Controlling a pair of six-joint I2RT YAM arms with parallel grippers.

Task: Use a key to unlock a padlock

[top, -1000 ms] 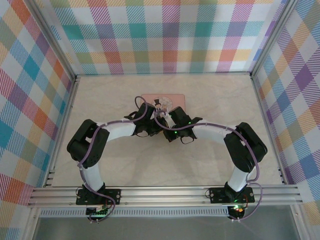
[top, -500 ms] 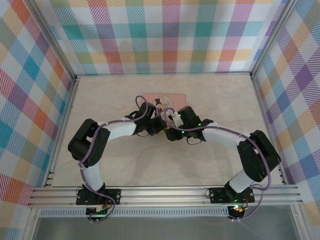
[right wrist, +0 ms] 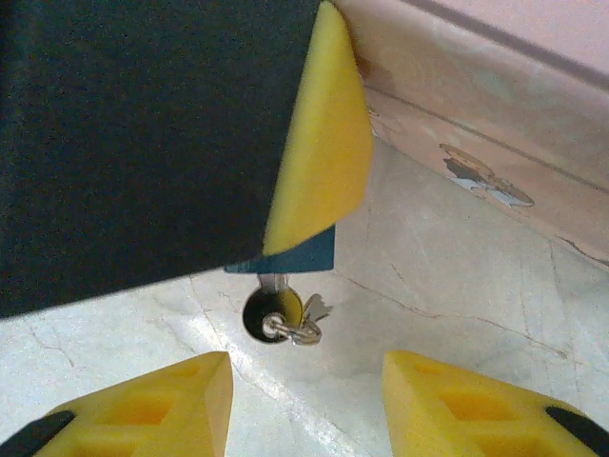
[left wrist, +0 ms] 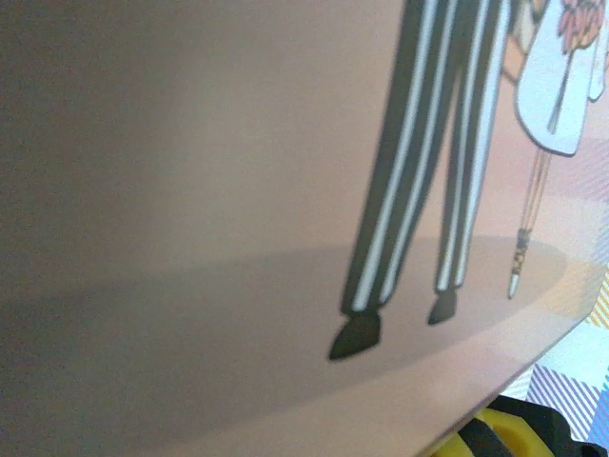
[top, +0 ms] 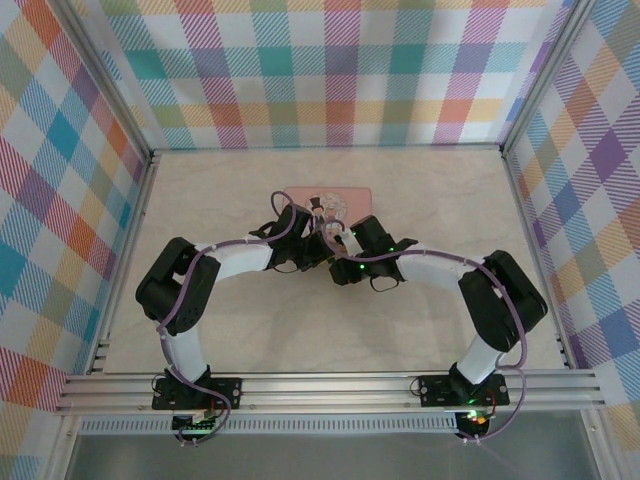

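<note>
marbled table (top: 200, 200); pink tin (top: 350, 196) at 12 o'clock of the two meeting grippers. left gripper (top: 318, 248), reaching toward 3 o'clock, pinches the padlock (right wrist: 290, 255), whose teal corner shows under its yellow pad (right wrist: 324, 152). right gripper (right wrist: 304, 400), fingers spread wide, sits at 6 o'clock of the padlock. key (right wrist: 273, 309) touches the padlock's underside, with a small ring (right wrist: 285, 328) attached.

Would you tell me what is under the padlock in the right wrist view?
The key sticks out beneath the padlock, a small ring hanging from its head, above the marbled table. The left gripper's yellow pad covers most of the padlock, shackle included.
</note>
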